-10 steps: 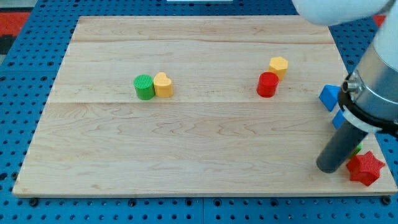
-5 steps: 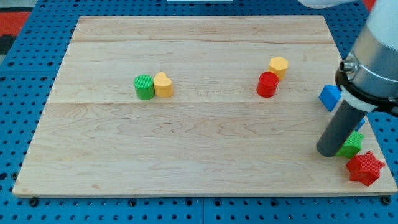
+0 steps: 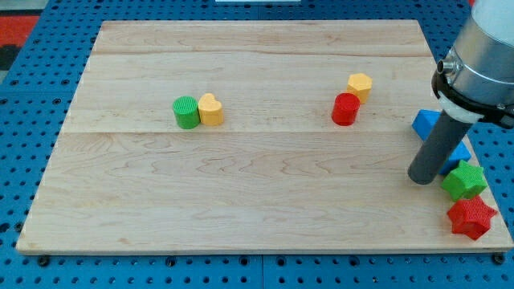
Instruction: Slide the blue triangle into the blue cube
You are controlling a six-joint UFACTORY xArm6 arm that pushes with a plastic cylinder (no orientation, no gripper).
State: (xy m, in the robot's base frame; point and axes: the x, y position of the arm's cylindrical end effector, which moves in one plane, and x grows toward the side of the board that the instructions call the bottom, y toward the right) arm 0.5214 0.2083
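Camera view shows the wooden board (image 3: 241,193) on a blue pegboard (image 3: 24,144), and I place everything by the red cylinder (image 3: 345,108), which stands in the board's upper right part. A yellow block (image 3: 360,83) with angled sides sits just above and to the right of that cylinder, nearly touching it. Far to the cylinder's left, at about its height, a green cylinder (image 3: 185,112) and a yellow heart-shaped block (image 3: 211,109) stand side by side, touching.

My rod comes down from the arm at the view's upper right, and my tip (image 3: 421,178) rests on the board to the lower right of the red cylinder, well apart from it. The arm carries no jaws, only this rod, so nothing is held.

One blue block (image 3: 425,123) lies to the right of the red cylinder and slightly lower, just above my tip and partly hidden behind the rod. A second blue piece (image 3: 460,153) shows just right of the rod, mostly covered by it; I cannot tell which of the two is the triangle and which the cube, nor whether they touch.

Further to the cylinder's lower right, a green block (image 3: 464,180) sits just right of my tip, and a red star (image 3: 471,217) lies below it near the board's bottom right corner.
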